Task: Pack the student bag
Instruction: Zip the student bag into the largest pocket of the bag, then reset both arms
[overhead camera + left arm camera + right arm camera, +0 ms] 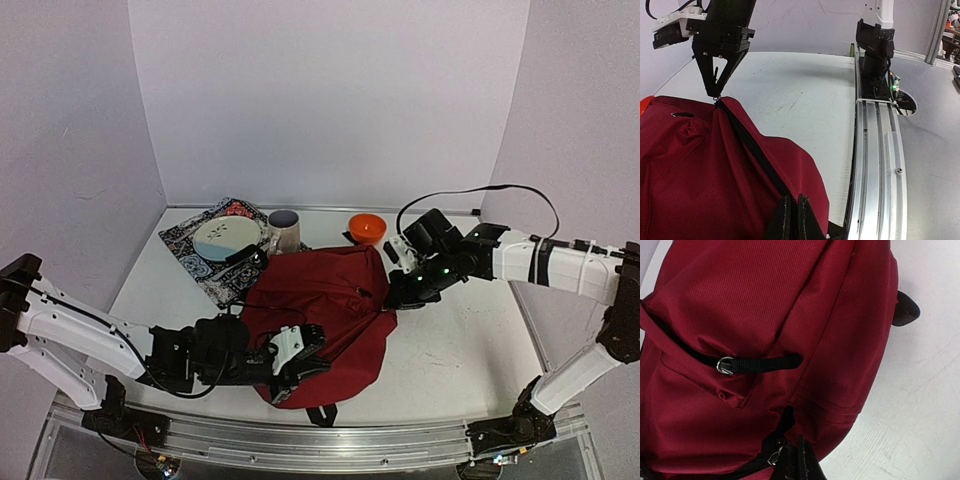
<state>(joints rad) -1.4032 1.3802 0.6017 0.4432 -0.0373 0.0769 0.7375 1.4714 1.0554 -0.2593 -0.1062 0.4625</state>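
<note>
Bag position: student bag (330, 300) lies flat mid-table, between both arms, zip line running along its edge.

Left gripper (792, 212): jaws narrow, pinched on the black zip seam at the bag's near end. Right gripper (792, 457): jaws fully closed, nipping the same seam at the far end, just beside a metal slider (773, 457).

Step in hand, as judged: opening the mouth. To do it well, hold the seam taut between the two pinches, pull along the zip and not across it, and lift little so the fabric does not slip.

Count: bag 1; plate (225, 236) 1, on patterned cloth (190, 250) 1; mug (285, 235) 1; orange bowl (367, 229) 1. All lie behind the bag, none packed yet
</note>
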